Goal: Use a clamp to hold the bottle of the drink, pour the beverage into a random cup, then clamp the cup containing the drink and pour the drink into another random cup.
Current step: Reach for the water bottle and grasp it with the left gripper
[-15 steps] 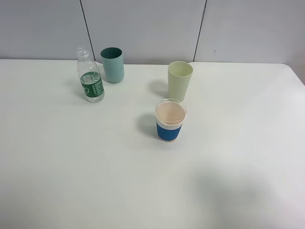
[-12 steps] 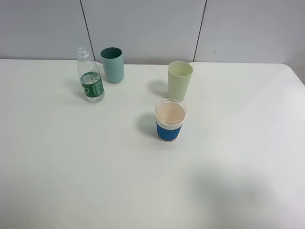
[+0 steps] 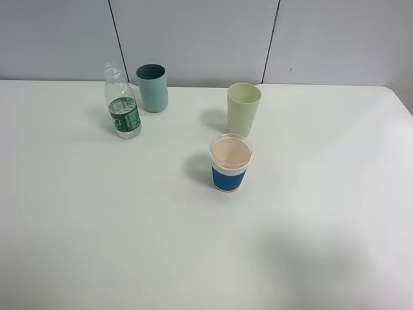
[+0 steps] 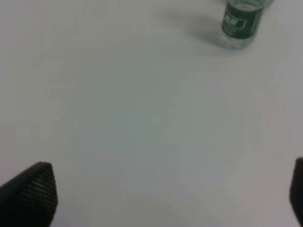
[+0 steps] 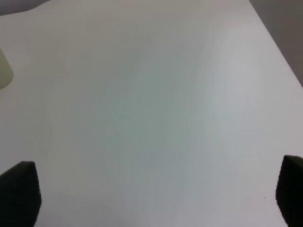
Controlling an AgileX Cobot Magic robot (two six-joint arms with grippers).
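Observation:
A clear uncapped bottle (image 3: 121, 103) with a green label and some liquid stands upright at the back left of the white table (image 3: 97, 213). A teal cup (image 3: 152, 87) stands just right of it. A pale green cup (image 3: 244, 108) stands at the back centre. A paper cup (image 3: 230, 163) with a blue sleeve stands in front of it. No gripper shows in the exterior view. In the left wrist view the bottle (image 4: 241, 23) is far off and my left gripper (image 4: 165, 189) is open and empty. My right gripper (image 5: 156, 194) is open and empty; the pale green cup's edge (image 5: 4, 71) shows.
The table's right edge (image 3: 403, 103) lies beyond the cups, and it also shows in the right wrist view (image 5: 279, 52). A grey panelled wall (image 3: 206, 32) stands behind the table.

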